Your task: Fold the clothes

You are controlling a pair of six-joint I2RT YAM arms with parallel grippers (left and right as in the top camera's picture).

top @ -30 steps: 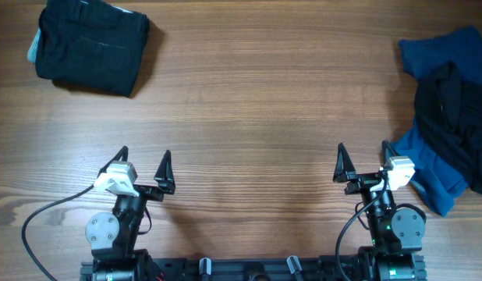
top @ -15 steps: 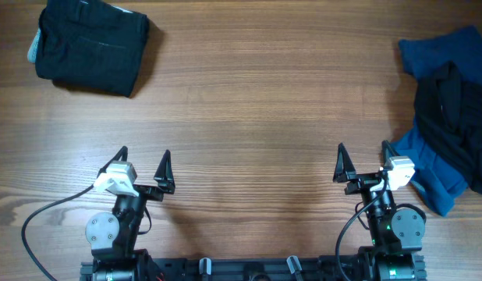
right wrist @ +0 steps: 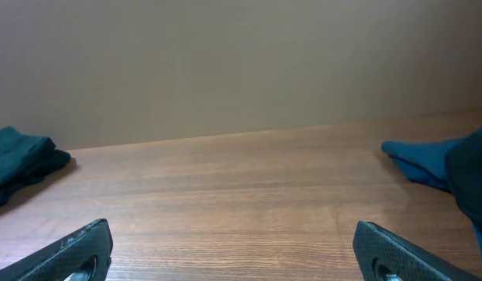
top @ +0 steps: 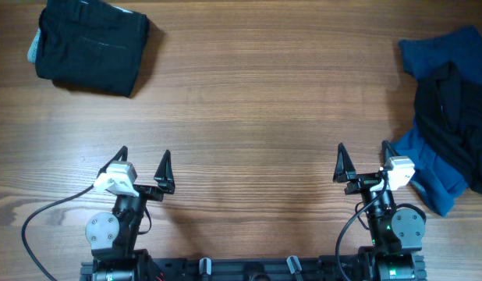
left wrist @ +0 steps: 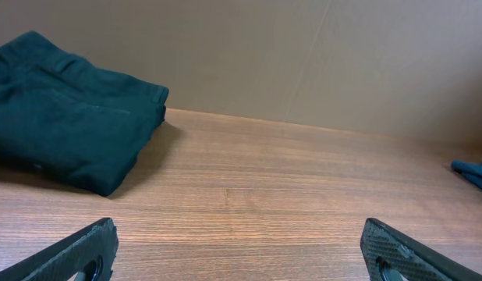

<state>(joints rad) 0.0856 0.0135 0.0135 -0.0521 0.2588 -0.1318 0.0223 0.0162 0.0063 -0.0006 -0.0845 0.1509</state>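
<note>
A folded dark garment (top: 89,45) lies at the far left of the table; it shows in the left wrist view (left wrist: 65,121) and at the left edge of the right wrist view (right wrist: 19,160). A rumpled pile of a blue garment (top: 432,168) and a black garment (top: 459,109) lies at the right edge; its blue cloth shows in the right wrist view (right wrist: 440,160). My left gripper (top: 143,168) is open and empty near the front edge, also in its wrist view (left wrist: 241,254). My right gripper (top: 364,162) is open and empty, just left of the pile, also in its wrist view (right wrist: 233,250).
The wooden table (top: 249,101) runs between the two garments. A plain beige wall (right wrist: 225,62) stands behind its far edge. A cable (top: 46,215) loops at the front left by the left arm's base.
</note>
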